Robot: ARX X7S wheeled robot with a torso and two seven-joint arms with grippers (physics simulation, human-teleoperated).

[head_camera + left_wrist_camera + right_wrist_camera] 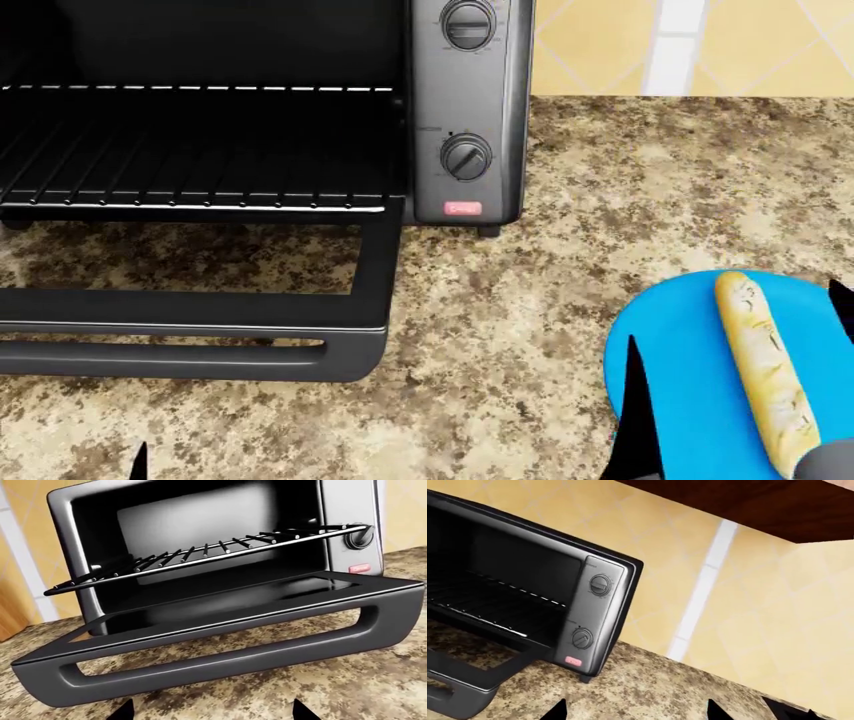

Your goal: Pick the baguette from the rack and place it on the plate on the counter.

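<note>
The pale golden baguette (765,372) lies lengthwise on the bright-blue plate (690,345), which rests on the speckled counter (534,300) at the right. My right gripper (737,312) hovers over the plate, open, with one dark fingertip on each side of the loaf and nothing held. In its own wrist view the right gripper (634,711) shows only bare counter between its tips. The black wire rack (200,150) inside the toaster oven carries nothing. My left gripper (213,711) is open, low over the counter in front of the oven door (220,650).
The black toaster oven (467,110) stands at the back left with its door (187,330) folded down onto the counter. Two knobs (466,157) and a red label are on its right panel. A yellow tiled wall (740,605) rises behind.
</note>
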